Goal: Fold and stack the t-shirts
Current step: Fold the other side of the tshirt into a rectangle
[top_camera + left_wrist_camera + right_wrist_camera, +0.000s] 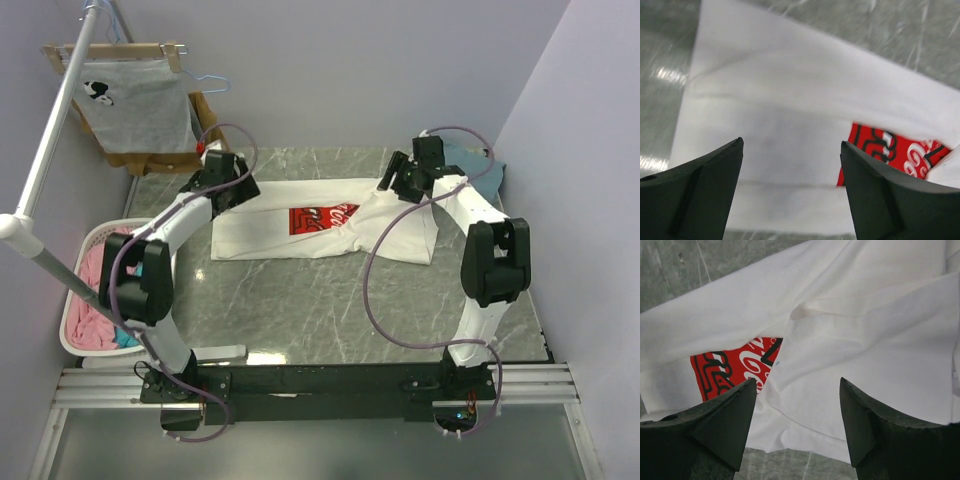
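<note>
Two tees: a white tee [262, 236] near the tabletop's [330, 310] far edge, a teal tee [480, 164] at its far-right corner. Left gripper [791, 142] and right gripper [797, 381] hover above the white tee, fingers spread wide, empty.

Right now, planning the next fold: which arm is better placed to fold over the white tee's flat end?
Left, probably. The left hand hovers open over the flat end of the white tee; the right hand sits over the end already lapped across the red logo.

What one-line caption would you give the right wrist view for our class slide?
Open right gripper over a white t-shirt whose folded-over side partly hides its red logo.
</note>
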Motion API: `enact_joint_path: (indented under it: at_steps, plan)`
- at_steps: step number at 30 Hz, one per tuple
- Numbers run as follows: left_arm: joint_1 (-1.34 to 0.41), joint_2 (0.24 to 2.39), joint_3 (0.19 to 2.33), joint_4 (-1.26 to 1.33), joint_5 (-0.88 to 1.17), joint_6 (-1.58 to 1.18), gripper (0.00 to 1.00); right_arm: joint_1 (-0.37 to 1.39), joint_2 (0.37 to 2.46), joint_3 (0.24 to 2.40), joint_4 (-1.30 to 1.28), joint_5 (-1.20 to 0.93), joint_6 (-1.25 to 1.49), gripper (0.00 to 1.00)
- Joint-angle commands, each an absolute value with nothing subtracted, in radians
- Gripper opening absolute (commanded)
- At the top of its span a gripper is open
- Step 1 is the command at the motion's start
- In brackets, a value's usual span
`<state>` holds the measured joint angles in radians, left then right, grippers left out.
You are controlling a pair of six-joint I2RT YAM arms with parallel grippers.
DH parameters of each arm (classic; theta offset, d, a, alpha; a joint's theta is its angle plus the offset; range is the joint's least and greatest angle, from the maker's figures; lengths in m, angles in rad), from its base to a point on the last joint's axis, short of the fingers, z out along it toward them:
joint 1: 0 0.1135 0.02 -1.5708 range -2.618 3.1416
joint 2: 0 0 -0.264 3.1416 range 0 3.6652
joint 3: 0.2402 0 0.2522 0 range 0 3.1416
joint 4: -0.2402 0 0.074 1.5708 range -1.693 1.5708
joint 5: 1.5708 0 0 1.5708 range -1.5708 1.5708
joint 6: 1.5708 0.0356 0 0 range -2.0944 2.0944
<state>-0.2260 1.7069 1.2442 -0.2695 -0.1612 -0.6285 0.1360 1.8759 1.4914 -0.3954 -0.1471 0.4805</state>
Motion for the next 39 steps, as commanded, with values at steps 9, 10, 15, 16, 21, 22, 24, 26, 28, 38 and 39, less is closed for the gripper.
enact_joint_path:
  at_steps: [9,10,15,16,21,22,24,26,28,38,39]
  plan:
    - [-0.276,1.721,1.22,-0.35,-0.206,-0.678,0.79,0.199,1.838,1.327,-0.37,-0.204,0.448,0.74]
    - [-0.276,1.686,1.177,-0.341,-0.212,-0.698,0.79,0.207,1.835,1.319,-0.368,-0.204,0.449,0.74]
    - [-0.276,1.504,0.975,-0.336,-0.327,-0.813,0.81,0.245,1.833,1.307,-0.374,-0.215,0.451,0.74]
    - [-0.276,1.488,0.953,-0.33,-0.336,-0.825,0.82,0.25,1.835,1.307,-0.374,-0.218,0.453,0.74]
    - [-0.27,1.471,0.882,-0.308,-0.387,-0.867,0.83,0.267,1.841,1.295,-0.377,-0.215,0.456,0.74]
    - [-0.264,1.483,0.877,-0.307,-0.391,-0.87,0.83,0.268,1.839,1.293,-0.376,-0.213,0.456,0.74]
    - [-0.258,1.493,0.859,-0.293,-0.384,-0.873,0.82,0.27,1.833,1.284,-0.376,-0.209,0.457,0.74]
    - [-0.25,1.493,0.842,-0.275,-0.37,-0.885,0.82,0.27,1.827,1.276,-0.377,-0.204,0.457,0.74]
    - [-0.245,1.482,0.816,-0.243,-0.365,-0.891,0.82,0.27,1.824,1.273,-0.377,-0.202,0.454,0.74]
    - [-0.236,1.52,0.805,-0.186,-0.37,-0.884,0.73,0.27,1.836,1.275,-0.396,-0.19,0.449,0.74]
    - [-0.236,1.523,0.808,-0.181,-0.374,-0.884,0.71,0.271,1.838,1.273,-0.396,-0.187,0.448,0.74]
